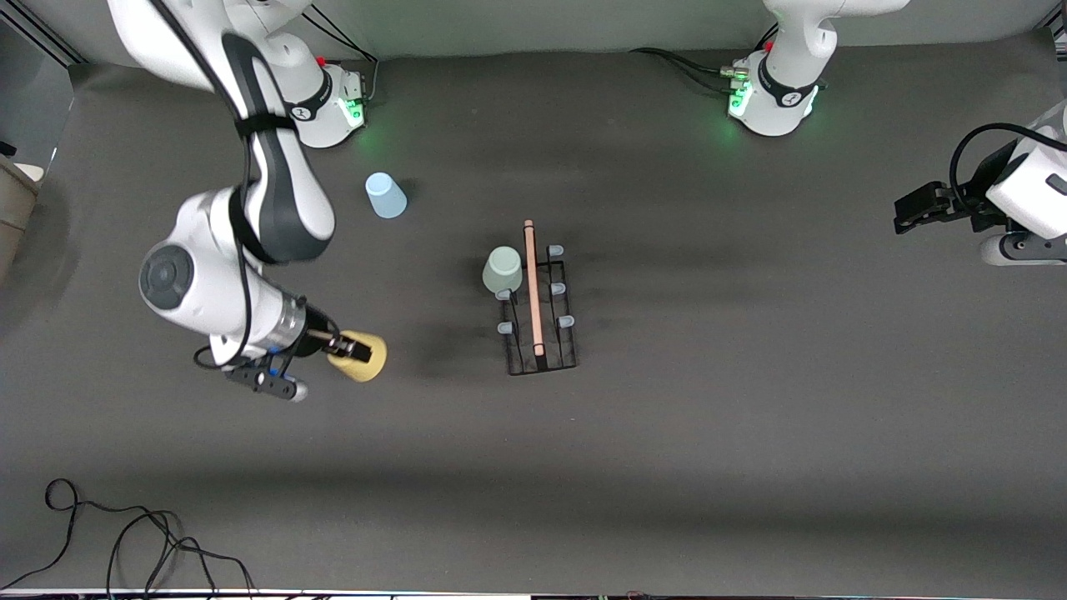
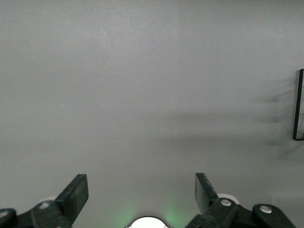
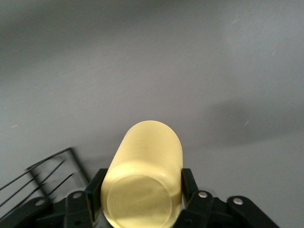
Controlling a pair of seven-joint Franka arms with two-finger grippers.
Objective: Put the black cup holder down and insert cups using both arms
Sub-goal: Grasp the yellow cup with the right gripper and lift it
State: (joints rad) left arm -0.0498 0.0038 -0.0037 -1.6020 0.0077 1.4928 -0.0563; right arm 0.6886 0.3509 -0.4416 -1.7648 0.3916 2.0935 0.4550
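Standing near the middle of the grey tabletop (image 1: pixel 667 433), the black holder (image 1: pixel 540 337) is seen upright on its rectangular wire base, its wooden rod (image 1: pixel 532 287) running lengthwise along the top and pale-blue-tipped pegs (image 1: pixel 558 288) set along both sides. The green cup (image 1: pixel 502 270) is seated upside down on a peg at the side of the holder toward the right arm's end. The blue cup (image 1: pixel 385 196) is found mouth down on the tabletop, farther from the front camera than the holder and well apart from it, toward the right arm's end. The yellow cup (image 1: pixel 360 356) is pinched by the right gripper (image 1: pixel 350 347), whose jaws are pressed against its two sides; in the right wrist view the cup (image 3: pixel 142 183) is seen base-on between the fingers (image 3: pixel 188 182), with part of the holder's wire (image 3: pixel 45 173) at the edge. The cup is held clear of the tabletop. The left gripper (image 1: pixel 917 208) is held up over the left arm's end of the tabletop, well apart from the holder, where the arm waits; its jaws are spread wide with nothing between them, as the left wrist view shows (image 2: pixel 140 194).
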